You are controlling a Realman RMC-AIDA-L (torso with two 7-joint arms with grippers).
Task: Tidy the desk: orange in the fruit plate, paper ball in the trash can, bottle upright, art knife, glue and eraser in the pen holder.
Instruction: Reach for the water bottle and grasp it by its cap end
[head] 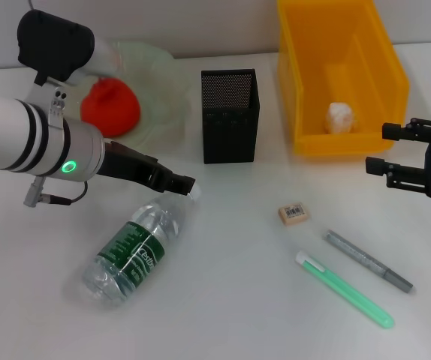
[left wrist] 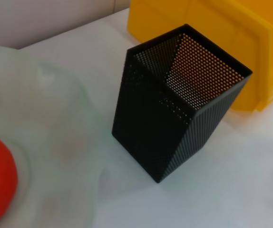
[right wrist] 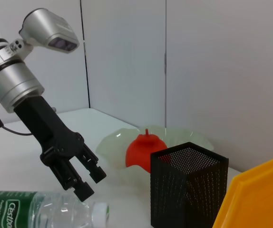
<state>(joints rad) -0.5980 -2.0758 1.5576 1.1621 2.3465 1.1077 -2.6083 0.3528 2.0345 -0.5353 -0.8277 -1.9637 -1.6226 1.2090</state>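
Trash can (head: 305, 112), at the far right of the desk: paper ball (head: 341, 118) already lies inside. Nothing to handle there.

Fruit plate (head: 159, 82), far left: orange (head: 110, 107) sits in it. Done, I judge.

Pen holder (head: 230, 116) stands upright between plate and can. Stiff mesh, light; I expect it could tip if knocked on a drop-in.

Bottle (head: 134, 251) lies on its side near the front left, cap (head: 194, 190) pointing toward the pen holder. Clear thin plastic, mostly empty as far as I can see, so light, and I expect it to be slick and to dent under a hard squeeze. I would take it at the neck just below the cap, or around the labelled waist, then pivot it up onto its base.

Left gripper (right wrist: 84, 176) hovers just above the cap end, jaws spread, nothing between them.

Right gripper (head: 379, 148) waits in front of the trash can, jaws apart, empty.

Small items, front right: green stick (head: 343, 288), grey pen-like tool (head: 368, 260), eraser (head: 293, 214). I cannot say which is the knife or the glue. Eraser is firm, grippy, low to the desk; pinch it across the short sides.
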